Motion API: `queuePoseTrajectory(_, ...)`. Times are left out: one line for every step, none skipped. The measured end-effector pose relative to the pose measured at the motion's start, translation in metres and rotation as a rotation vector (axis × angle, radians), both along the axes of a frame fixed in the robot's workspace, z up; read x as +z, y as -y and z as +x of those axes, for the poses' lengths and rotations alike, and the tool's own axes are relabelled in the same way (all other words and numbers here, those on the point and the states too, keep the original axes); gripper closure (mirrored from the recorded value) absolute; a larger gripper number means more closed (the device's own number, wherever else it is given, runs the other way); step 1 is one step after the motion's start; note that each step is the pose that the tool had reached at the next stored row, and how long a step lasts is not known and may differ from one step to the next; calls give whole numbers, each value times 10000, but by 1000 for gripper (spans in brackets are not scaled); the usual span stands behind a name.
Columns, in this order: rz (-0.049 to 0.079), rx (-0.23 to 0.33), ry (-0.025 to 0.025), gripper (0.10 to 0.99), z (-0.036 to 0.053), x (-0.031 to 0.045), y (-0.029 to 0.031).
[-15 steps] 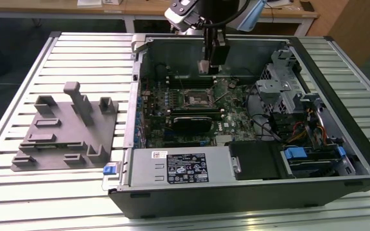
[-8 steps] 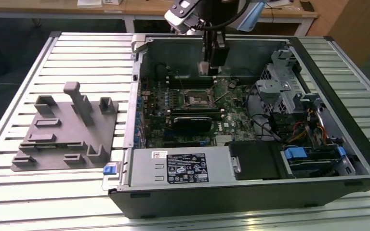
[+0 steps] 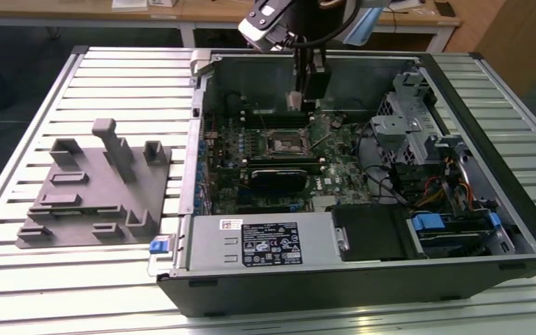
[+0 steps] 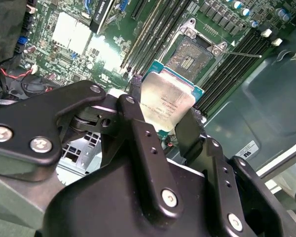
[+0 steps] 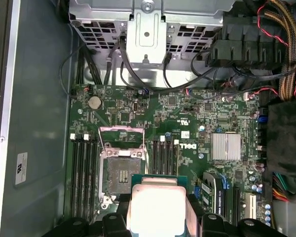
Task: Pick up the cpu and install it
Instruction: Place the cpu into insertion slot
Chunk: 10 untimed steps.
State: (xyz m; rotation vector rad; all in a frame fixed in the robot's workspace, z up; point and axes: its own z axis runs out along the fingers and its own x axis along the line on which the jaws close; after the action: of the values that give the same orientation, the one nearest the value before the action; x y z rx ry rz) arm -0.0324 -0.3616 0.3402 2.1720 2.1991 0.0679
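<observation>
The cpu point(image 4: 166, 98) is a thin square chip with a silvery metal top and a green rim, and my gripper point(image 4: 160, 112) is shut on it by two opposite edges. In the first wrist view the cpu point(image 5: 157, 206) hangs between the black fingers point(image 5: 119, 219), just off one side of the open socket point(image 5: 122, 170), whose metal frame is lifted. In the exterior view my gripper point(image 3: 303, 98) hovers inside the open computer case, above and behind the socket point(image 3: 287, 143), with the cpu point(image 3: 295, 100) a small pale piece at its tip.
The computer case point(image 3: 491, 146) lies open on a slatted metal table point(image 3: 119, 77). A grey plastic tray point(image 3: 91, 188) sits at the exterior view's left. Memory slots point(image 5: 84, 168) flank the socket. A black fan block point(image 3: 282, 178), power supply point(image 3: 268, 241), drive cage point(image 3: 412, 115) and cable bundles point(image 5: 286, 44) crowd the case.
</observation>
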Motion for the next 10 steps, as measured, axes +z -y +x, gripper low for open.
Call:
queuePoseTrajectory(0,-10,1,561,-1,-7,0)
queuePoseTrajectory(2,-19,1,561,-1,-15,0)
queuePoseTrajectory(1,-28,1,561,-1,-21,-1)
queuePoseTrajectory(0,-39,0,561,-1,-28,-2)
queuePoseTrajectory(0,-52,0,561,-1,-36,-5)
queuePoseTrajectory(0,-72,1,561,-2,-43,-11)
queuePoseTrajectory(1,-94,1,561,-2,-52,-22)
queuePoseTrajectory(1,-122,1,561,-1,-62,-34)
queuePoseTrajectory(1,-149,1,561,-1,-74,-47)
queuePoseTrajectory(0,-153,0,561,-1,-87,-55)
